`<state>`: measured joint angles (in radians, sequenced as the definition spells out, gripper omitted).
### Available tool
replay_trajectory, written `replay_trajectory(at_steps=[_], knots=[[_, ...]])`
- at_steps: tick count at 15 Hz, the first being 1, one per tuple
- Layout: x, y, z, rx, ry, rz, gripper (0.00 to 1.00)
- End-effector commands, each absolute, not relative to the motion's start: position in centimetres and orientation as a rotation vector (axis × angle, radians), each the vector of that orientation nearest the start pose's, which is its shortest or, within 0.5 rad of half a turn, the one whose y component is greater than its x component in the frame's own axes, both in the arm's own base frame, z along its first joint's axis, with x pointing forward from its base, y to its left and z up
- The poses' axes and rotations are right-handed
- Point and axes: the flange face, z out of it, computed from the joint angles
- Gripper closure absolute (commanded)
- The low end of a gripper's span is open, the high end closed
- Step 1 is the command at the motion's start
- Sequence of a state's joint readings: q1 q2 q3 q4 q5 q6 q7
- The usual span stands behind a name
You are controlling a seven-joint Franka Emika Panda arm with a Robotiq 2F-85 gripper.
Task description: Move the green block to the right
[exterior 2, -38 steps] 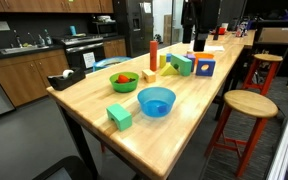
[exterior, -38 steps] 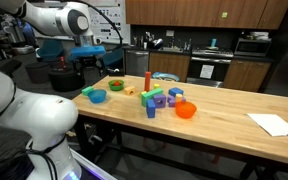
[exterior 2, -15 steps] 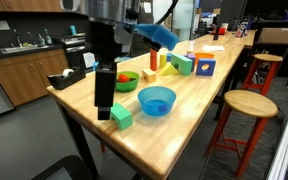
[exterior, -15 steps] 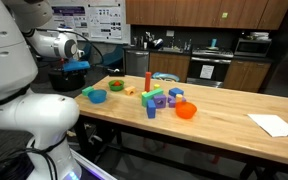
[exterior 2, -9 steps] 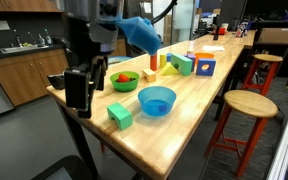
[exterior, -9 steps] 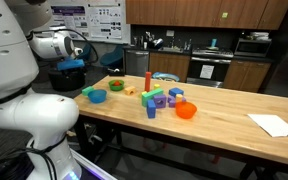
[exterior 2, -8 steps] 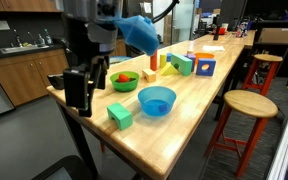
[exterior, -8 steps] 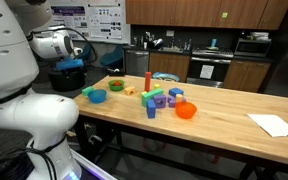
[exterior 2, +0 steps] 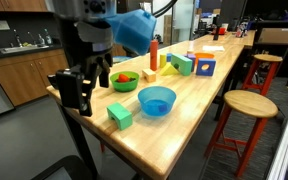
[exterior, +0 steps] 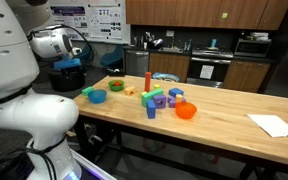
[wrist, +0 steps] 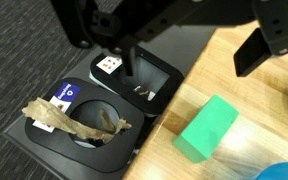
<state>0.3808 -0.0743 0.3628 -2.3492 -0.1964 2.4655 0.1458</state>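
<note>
**A:** What is the gripper [wrist: 169, 40] doing?

**B:** Its fingers [wrist: 256, 52] are spread wide with nothing between them. In an exterior view the gripper [exterior 2: 81, 100] hangs at the near corner of the wooden table [exterior 2: 179, 135]. The wrist view shows it looking down past the table edge at black-topped waste bins [wrist: 79, 120] on the floor.

**A:** And the green block?

**B:** The green block [wrist: 212, 128] lies flat on the tabletop close to that edge. It is clear of the fingers and off towards the one showing at the right of the wrist view. In an exterior view the green block [exterior 2: 119, 116] sits near the corner, with the blue bowl [exterior 2: 156, 100] close by but not touching it.

**A:** How would it handle?

**B:** I'd judge it light and rigid, a small toy block with flat faces and nothing fragile about it. The faces look smooth, so a skewed pinch might let it twist or squirt out.

**A:** Where should it be gripped?

**B:** Across the narrow width, at mid-length, with the pads square on the two long sides. The gripper has to come in over the table first.
</note>
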Motion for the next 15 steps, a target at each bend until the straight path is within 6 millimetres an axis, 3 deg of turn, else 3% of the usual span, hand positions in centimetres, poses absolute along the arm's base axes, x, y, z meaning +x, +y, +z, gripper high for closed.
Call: replay_trajectory(at_steps=[1, 7, 15], knots=[[37.7, 34.7, 37.8, -2.971, -1.154, -0.376, 0.00], [38.2, 33.5, 37.0, -3.098, -0.909, -0.436, 0.00], [38.1, 32.9, 35.3, -3.137, -0.679, -0.356, 0.00]])
